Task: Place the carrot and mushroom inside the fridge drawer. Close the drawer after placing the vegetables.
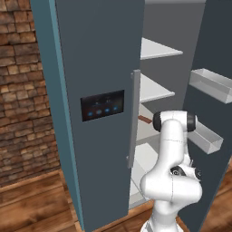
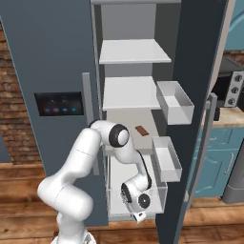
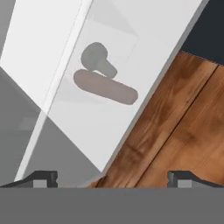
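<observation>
fridge drawer: pulled out, pale walls
in drawer: carrot and mushroom, touching, seen through wall
third shelf: brown item

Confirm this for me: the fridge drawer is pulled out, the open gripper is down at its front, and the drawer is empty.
Not empty. The hand view shows two shapes through the drawer wall: a mushroom and a long carrot lying beside it. The rest holds: the right base view shows the drawer pulled out with the gripper low at its front, jaws open.
</observation>
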